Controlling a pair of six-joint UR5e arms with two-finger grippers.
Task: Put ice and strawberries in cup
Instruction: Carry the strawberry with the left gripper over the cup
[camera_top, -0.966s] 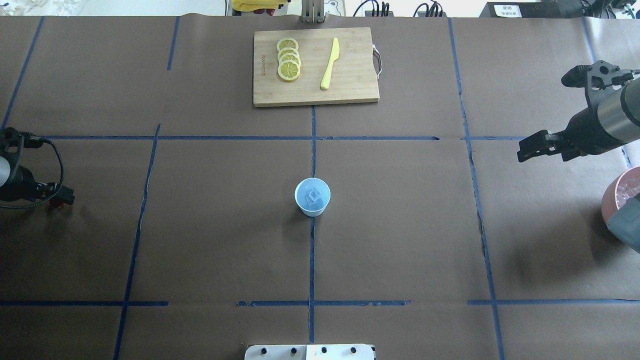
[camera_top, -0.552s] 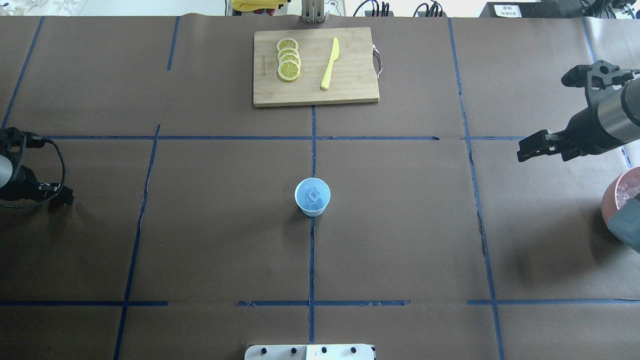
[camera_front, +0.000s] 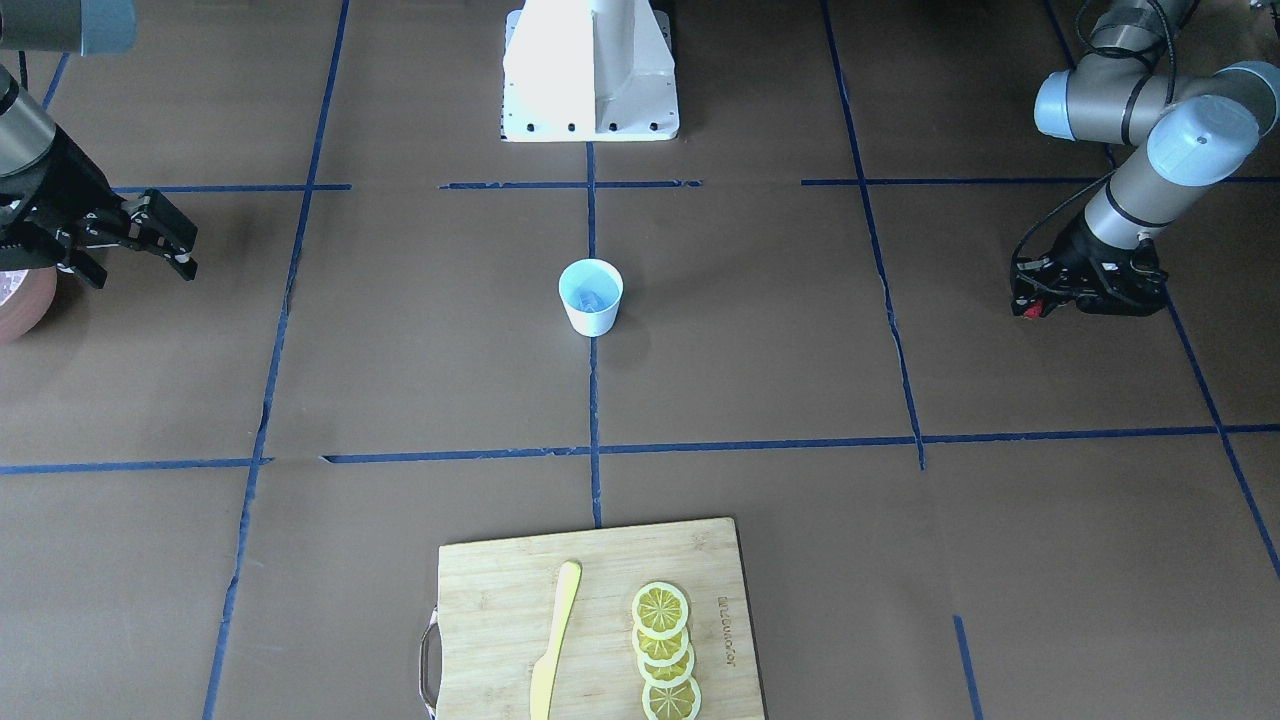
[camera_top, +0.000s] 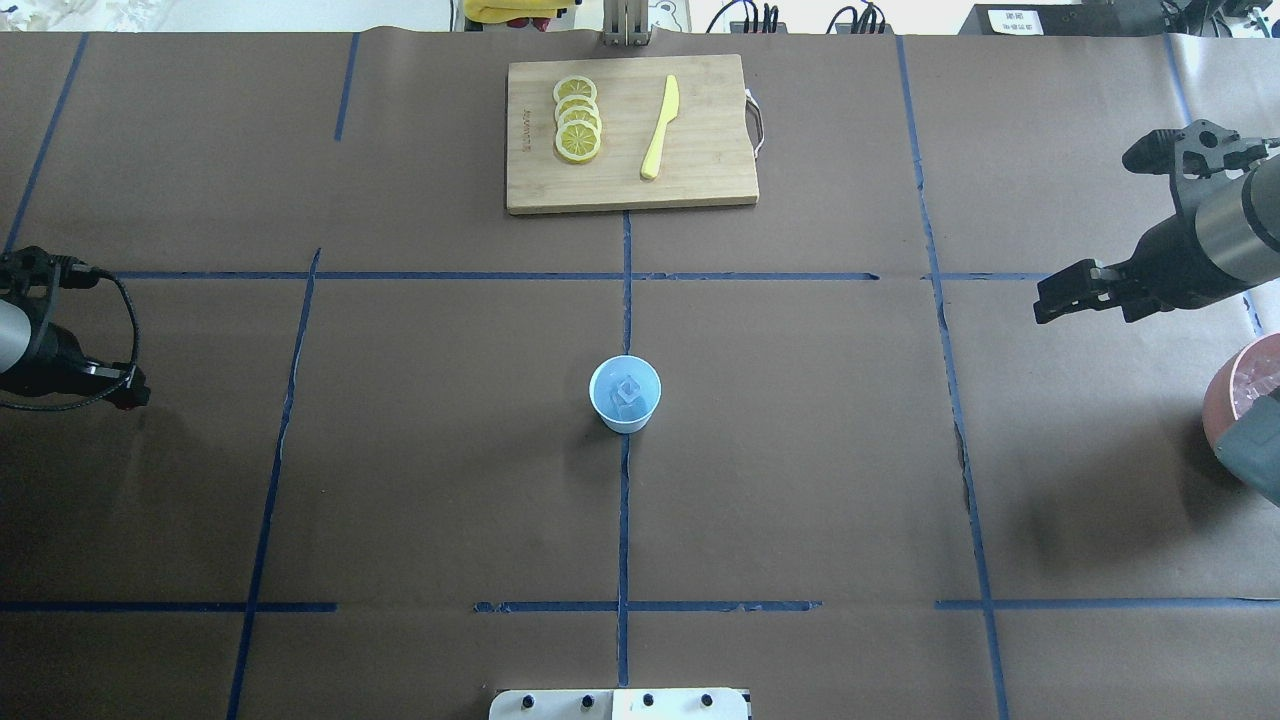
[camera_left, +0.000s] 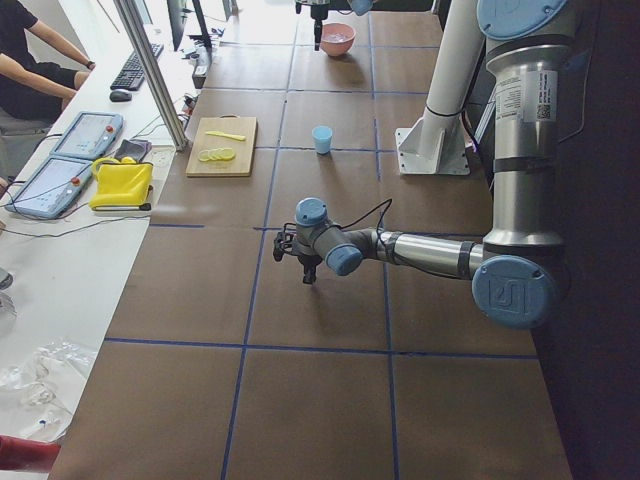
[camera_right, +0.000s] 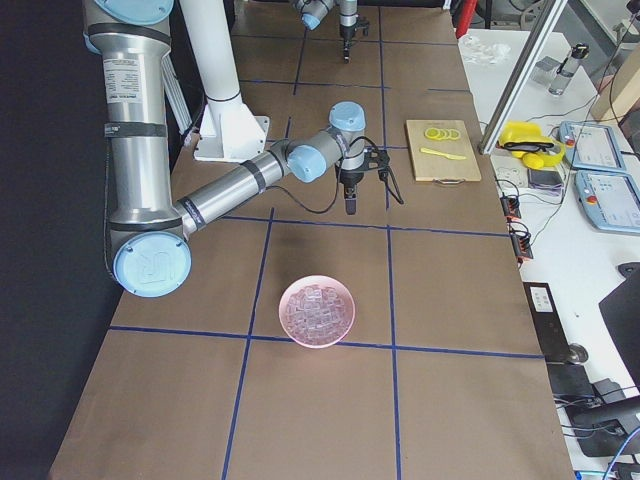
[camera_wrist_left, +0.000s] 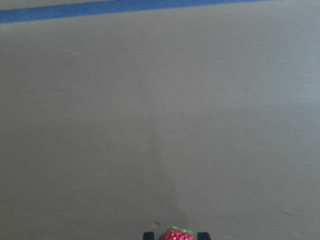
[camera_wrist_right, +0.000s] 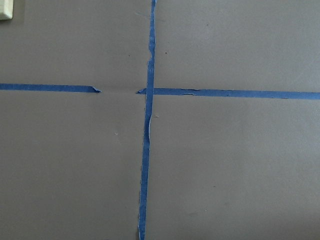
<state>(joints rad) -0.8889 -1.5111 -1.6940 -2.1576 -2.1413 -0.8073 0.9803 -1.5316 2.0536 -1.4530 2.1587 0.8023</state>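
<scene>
The white cup (camera_top: 625, 394) with a pale blue inside stands at the table's middle, and ice (camera_top: 627, 391) lies in it. My left gripper (camera_top: 128, 397) is low over the table at the far left, well away from the cup. It is shut on the small red strawberry (camera_wrist_left: 177, 235), which shows between the fingertips at the bottom of the left wrist view. My right gripper (camera_top: 1043, 300) hangs at the far right, open and empty. More ice (camera_right: 317, 309) fills the pinkish bowl (camera_right: 290, 318) near the right arm.
A wooden cutting board (camera_top: 700, 150) lies at the far middle edge with lemon slices (camera_top: 577, 120) and a yellow knife (camera_top: 660, 126) on it. Blue tape lines cross the brown table cover. The robot base plate (camera_top: 620, 704) is at the near edge.
My left wrist has shifted slightly, with the strawberry still held. The right gripper and the cup have stayed where they were.
</scene>
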